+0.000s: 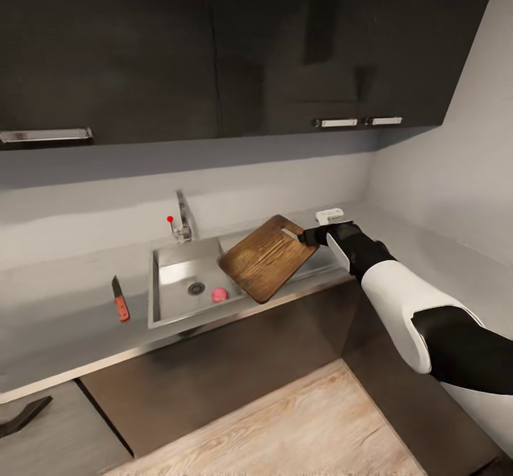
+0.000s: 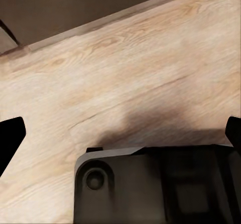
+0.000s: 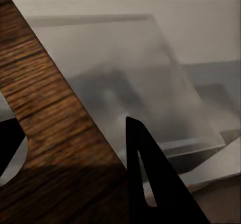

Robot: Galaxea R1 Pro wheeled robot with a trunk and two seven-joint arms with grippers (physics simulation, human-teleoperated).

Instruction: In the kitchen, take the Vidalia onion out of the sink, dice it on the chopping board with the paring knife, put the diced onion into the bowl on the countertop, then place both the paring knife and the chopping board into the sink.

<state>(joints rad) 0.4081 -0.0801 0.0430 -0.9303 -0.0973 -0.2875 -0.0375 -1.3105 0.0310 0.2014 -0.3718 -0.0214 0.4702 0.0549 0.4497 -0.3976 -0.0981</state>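
While right pincer grips board by handle end, board hangs tilted over sink, presumably to clear or reposition. Onion in basin beyond board's far edge. Knife on surface, left of sink. Left pincer jaws spread, empty, over floor.

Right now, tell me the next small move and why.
Probably carry the board clear of the sink and set it flat on the countertop. The right claw holds it tilted over the basin's right part, the onion lies undiced inside, and the knife waits on the left.
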